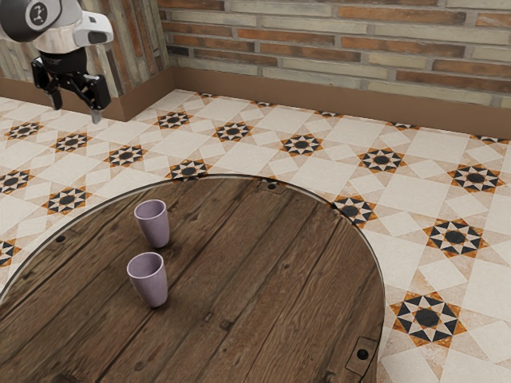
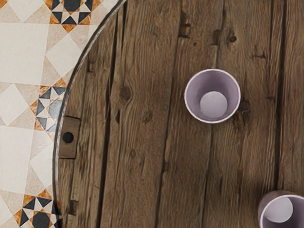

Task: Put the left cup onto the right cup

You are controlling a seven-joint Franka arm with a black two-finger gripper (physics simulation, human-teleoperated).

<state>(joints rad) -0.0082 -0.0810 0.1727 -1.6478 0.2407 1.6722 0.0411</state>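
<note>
**Exterior view.** A round table (image 1: 263, 271) of dark wooden planks stands on a floor (image 1: 415, 191) of cream tiles with star motifs in black and orange. A brick wall (image 1: 335, 40) closes the scene behind. The arm (image 1: 48, 20) enters at the exterior view's upper left. Its gripper (image 1: 77, 110) hangs high above the floor, well apart from the table and from both cups. The two black fingers stand spread, released, with nothing between them. Two purple cups stand upright and mouth-up on the tabletop toward the exterior view's left. The farther cup (image 1: 152, 223) and the nearer cup (image 1: 148, 278) are close together but do not touch. They are alike in colour and shape. They line up almost along the depth of the view, so this view does not settle which one is the left cup. Neither cup is lifted or stacked on the other.

**Wrist view.** The camera looks straight down on the plank tabletop (image 2: 156, 156). The curved rim of the table carries a small metal bracket (image 2: 69, 137), and the tiled floor (image 2: 23, 52) lies beyond the rim. A first cup (image 2: 212, 96) is seen whole from above. Its mouth is open, its pale inner base is visible, and it holds nothing. A second cup (image 2: 283, 212) is partly cut off by the picture's edge. It stands apart from the first cup and farther from the bracketed rim.
</note>
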